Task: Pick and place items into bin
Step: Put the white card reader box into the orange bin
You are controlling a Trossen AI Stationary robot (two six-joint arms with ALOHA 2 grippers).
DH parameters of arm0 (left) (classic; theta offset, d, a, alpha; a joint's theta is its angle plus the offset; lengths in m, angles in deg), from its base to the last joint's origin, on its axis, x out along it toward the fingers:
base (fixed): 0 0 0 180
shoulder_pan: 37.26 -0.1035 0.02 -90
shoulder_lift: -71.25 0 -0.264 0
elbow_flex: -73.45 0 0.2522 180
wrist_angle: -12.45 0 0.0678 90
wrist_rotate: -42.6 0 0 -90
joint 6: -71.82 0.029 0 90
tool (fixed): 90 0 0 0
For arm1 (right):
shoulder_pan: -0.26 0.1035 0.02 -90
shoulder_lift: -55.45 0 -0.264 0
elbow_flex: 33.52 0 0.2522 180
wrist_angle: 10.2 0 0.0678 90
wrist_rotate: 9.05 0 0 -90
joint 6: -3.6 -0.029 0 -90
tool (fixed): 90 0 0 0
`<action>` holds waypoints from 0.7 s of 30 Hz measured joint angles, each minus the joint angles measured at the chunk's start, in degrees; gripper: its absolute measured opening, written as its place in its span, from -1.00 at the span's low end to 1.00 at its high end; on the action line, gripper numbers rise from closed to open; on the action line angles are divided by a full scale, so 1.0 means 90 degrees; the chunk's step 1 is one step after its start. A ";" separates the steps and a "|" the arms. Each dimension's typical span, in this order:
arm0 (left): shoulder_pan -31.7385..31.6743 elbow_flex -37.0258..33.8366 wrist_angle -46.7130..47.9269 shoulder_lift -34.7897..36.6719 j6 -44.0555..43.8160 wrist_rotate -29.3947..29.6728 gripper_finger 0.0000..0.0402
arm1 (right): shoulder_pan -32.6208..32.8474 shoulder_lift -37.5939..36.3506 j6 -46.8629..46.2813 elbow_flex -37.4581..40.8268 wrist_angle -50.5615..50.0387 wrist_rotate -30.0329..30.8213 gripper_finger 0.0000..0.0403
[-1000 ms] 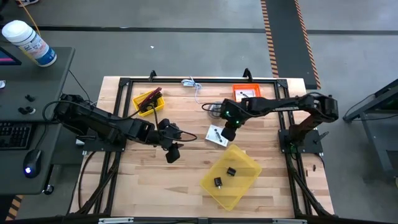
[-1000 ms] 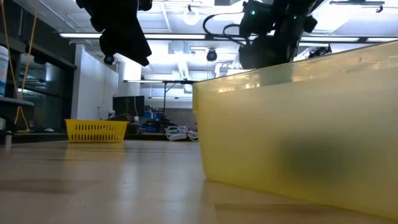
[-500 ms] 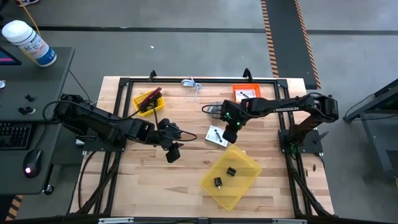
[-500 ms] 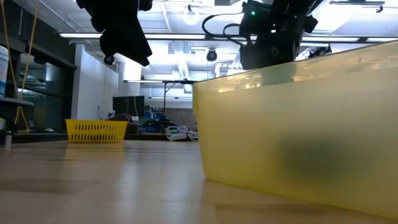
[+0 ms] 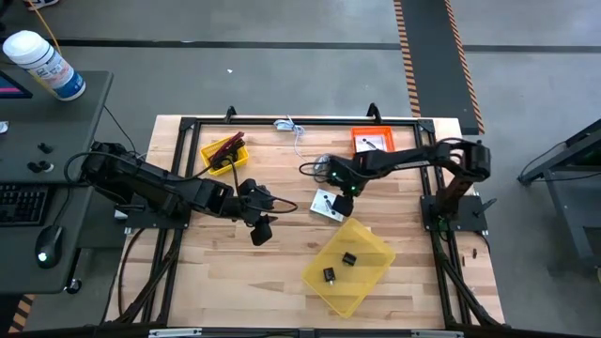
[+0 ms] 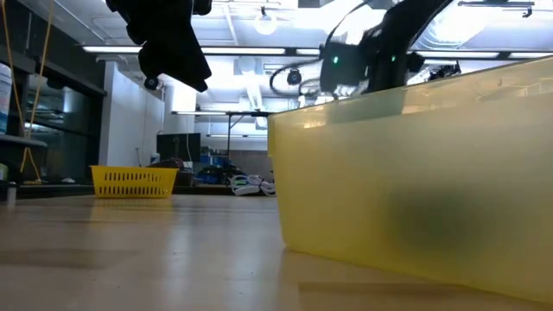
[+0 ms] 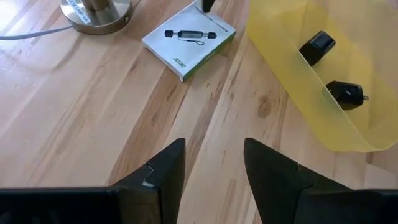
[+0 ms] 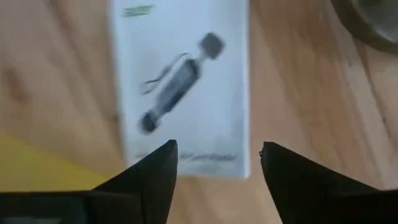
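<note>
Right gripper (image 5: 337, 192), fingers spread and holding nothing, hangs directly over the white card box (image 5: 327, 205), which lies flat on the bench (image 5: 216, 282) between the silver dome (image 7: 97, 14) and the yellow bin (image 5: 349, 267); two black cubes (image 5: 348, 258) already sit in the bin. You should expect the box to be light, stiff and smooth-faced, likely to slide; close across its narrower sides, since the flat face offers no purchase. Left gripper (image 5: 261, 232) waits spread and empty over bare bench, well apart from the box.
</note>
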 joint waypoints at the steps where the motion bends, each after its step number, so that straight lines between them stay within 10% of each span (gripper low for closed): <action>1: 0.0000 0.0000 0.0001 0.0000 -0.0001 0.0000 -0.26 | -0.0011 0.0114 0.0036 -0.0002 0.0040 0.0110 0.10; 8: 0.0000 0.0000 0.0013 0.0000 -0.0002 0.0017 -0.25 | -0.0105 0.1079 0.0280 -0.0064 0.0221 0.0017 -0.03; 14: 0.0000 0.0000 0.0033 0.0000 -0.0002 0.0034 -0.25 | -0.0095 0.1319 0.0556 -0.0078 0.0499 -0.0414 -0.85; 21: 0.0000 0.0000 0.0095 0.0000 -0.0002 0.0084 -0.25 | -0.0088 0.1080 0.0589 -0.0028 0.0483 -0.0367 -0.97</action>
